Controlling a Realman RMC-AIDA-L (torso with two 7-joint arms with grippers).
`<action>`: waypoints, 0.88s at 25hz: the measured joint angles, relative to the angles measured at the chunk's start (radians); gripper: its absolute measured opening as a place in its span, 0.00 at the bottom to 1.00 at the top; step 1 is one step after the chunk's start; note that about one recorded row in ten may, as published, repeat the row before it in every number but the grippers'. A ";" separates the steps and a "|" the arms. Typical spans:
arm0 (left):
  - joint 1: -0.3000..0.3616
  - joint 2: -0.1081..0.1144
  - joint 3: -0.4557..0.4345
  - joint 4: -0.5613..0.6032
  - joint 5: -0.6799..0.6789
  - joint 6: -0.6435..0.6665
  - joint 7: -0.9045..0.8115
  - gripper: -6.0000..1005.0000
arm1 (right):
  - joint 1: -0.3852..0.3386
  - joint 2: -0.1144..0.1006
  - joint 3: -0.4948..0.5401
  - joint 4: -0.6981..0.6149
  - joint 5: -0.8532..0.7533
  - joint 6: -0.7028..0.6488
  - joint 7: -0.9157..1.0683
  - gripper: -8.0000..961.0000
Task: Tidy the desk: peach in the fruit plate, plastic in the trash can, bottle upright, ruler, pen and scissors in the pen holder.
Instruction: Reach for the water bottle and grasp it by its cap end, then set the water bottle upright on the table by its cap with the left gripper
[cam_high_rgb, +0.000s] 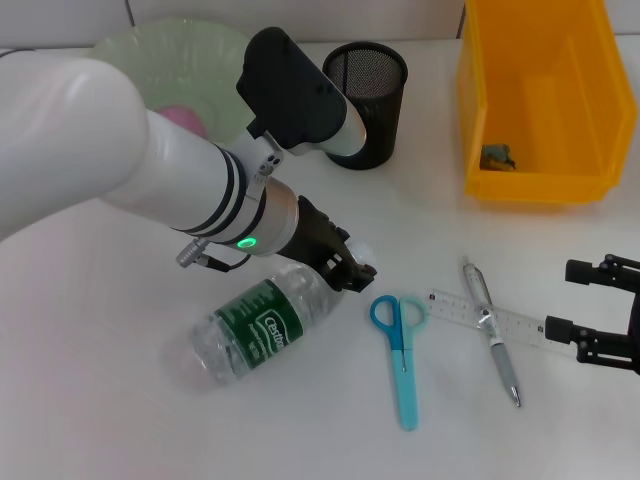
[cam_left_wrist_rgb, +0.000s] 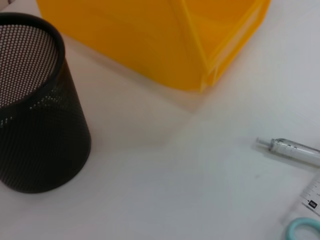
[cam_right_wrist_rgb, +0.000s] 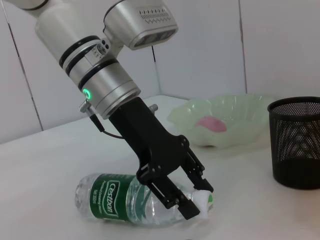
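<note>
Scissors (cam_high_rgb: 400, 345) lay nearest, beside the ruler (cam_high_rgb: 490, 318) and pen (cam_high_rgb: 492, 330). Left of them, the bottle (cam_high_rgb: 262, 330) lay on its side on the table (cam_high_rgb: 120, 400), the left gripper (cam_high_rgb: 352, 270) closing on its neck. At the right edge the right gripper (cam_high_rgb: 610, 315) hovered, fingers apart.

Quick count of the desk: one water bottle (cam_high_rgb: 258, 330) lying at about 7 o'clock, one pair of blue scissors (cam_high_rgb: 400, 345), one pen (cam_high_rgb: 491, 331) and one clear ruler (cam_high_rgb: 490, 319) over at 4 o'clock. Up around 12 there's one black mesh pen holder (cam_high_rgb: 366, 103), one green fruit plate (cam_high_rgb: 170, 60) with one peach (cam_high_rgb: 186, 121) in it, and one yellow bin (cam_high_rgb: 540, 100) at 2 o'clock. Two grippers total.
</note>
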 joint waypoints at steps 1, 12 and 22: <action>-0.001 0.000 0.002 0.003 0.002 0.002 0.003 0.69 | 0.000 0.000 0.000 0.000 0.000 0.000 0.000 0.80; 0.011 0.002 0.003 0.056 0.010 0.027 0.019 0.47 | 0.005 0.000 0.002 0.004 0.001 0.002 0.005 0.80; 0.197 0.010 -0.217 0.364 0.065 0.164 0.096 0.44 | 0.015 0.000 0.012 0.001 0.008 0.003 0.016 0.80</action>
